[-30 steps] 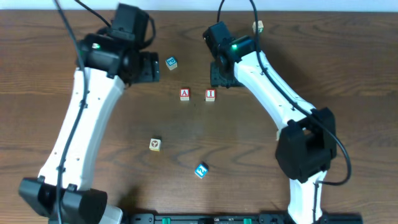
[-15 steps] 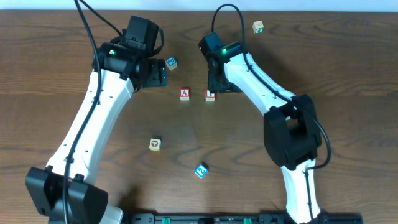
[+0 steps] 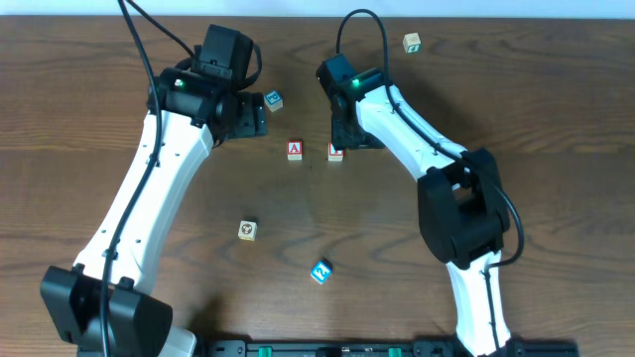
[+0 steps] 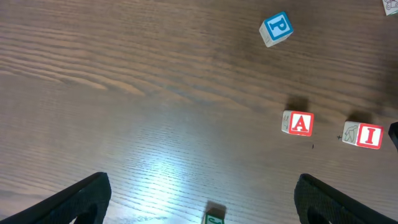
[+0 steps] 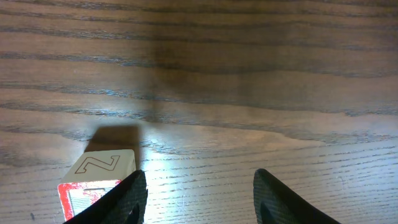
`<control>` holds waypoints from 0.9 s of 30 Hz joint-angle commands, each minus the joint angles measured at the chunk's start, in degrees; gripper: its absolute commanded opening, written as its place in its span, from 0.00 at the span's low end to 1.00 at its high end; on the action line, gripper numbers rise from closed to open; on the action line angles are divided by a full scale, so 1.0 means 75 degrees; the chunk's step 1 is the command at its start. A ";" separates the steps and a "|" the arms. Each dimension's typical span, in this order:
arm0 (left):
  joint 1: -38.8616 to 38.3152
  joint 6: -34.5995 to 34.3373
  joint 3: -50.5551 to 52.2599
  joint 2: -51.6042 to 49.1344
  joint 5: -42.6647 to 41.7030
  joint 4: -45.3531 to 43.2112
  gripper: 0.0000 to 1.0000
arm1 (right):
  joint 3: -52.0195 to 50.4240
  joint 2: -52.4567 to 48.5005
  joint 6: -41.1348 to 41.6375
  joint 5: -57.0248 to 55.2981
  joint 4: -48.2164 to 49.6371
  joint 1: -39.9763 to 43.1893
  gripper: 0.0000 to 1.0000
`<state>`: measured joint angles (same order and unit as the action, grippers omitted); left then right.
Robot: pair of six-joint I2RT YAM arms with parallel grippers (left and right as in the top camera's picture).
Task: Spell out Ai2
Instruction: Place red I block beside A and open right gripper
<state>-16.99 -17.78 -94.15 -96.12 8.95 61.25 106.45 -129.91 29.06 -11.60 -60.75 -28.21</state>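
Dark wood-grain bench point(image 3: 327, 218) holds red-lettered wooden cube A point(image 4: 299, 123) beside red-lettered wooden cube I point(image 4: 370, 135), near middle; left claw point(image 4: 202, 186) and right claw point(image 5: 196, 186) spread.

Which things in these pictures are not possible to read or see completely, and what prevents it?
Overhead: the I block is partly covered by the right gripper.
Overhead: symbols on the corner block and the tan block are too small.
Left wrist: the green block is cut by the bottom edge; its face is unreadable.
Right wrist: the red-sided block is cut by the bottom edge.
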 commanded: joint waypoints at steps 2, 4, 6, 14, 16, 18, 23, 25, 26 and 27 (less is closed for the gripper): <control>0.0012 -0.0029 0.0052 0.0032 0.0003 0.0009 0.95 | 0.0041 -0.0073 -0.0055 -0.0052 0.0000 -0.0093 0.55; 0.0012 -0.0029 0.0052 0.0032 0.0003 0.0017 0.95 | 0.0041 -0.0073 -0.0055 -0.0055 -0.0023 -0.0093 0.55; 0.0012 -0.0029 0.0052 0.0032 0.0003 0.0020 0.95 | 0.0035 -0.0073 -0.0055 -0.0055 -0.0041 -0.0093 0.55; 0.0012 -0.0029 0.0052 0.0032 0.0000 0.0023 0.95 | 0.0029 -0.0073 -0.0061 -0.0117 -0.0026 -0.0093 0.54; 0.0012 -0.0029 0.0052 0.0032 0.0003 0.0026 0.95 | 0.0009 -0.0073 -0.0061 -0.0117 -0.0020 -0.0096 0.54; 0.0012 -0.0029 0.0052 0.0032 0.0000 0.0026 0.95 | -0.0023 -0.0073 -0.0058 -0.0114 -0.0015 -0.0099 0.54; 0.0012 -0.0026 0.0052 0.0032 0.0000 0.0023 0.95 | -0.0058 -0.0073 -0.0058 -0.0114 0.0000 -0.0108 0.54; 0.0012 -0.0029 0.0052 0.0032 0.0000 0.0023 0.95 | -0.0058 -0.0073 -0.0058 -0.0114 0.0026 -0.0122 0.54; 0.0012 -0.0029 0.0052 0.0032 0.0000 0.0026 0.95 | -0.0061 -0.0073 -0.0058 -0.0108 0.0035 -0.0128 0.54; 0.0012 -0.0026 0.0052 0.0032 0.0000 0.0029 0.95 | -0.0061 -0.0073 -0.0058 -0.0102 0.0035 -0.0140 0.54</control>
<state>-16.99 -17.78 -94.15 -96.14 8.97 61.30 106.39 -129.91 29.06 -11.62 -60.55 -28.32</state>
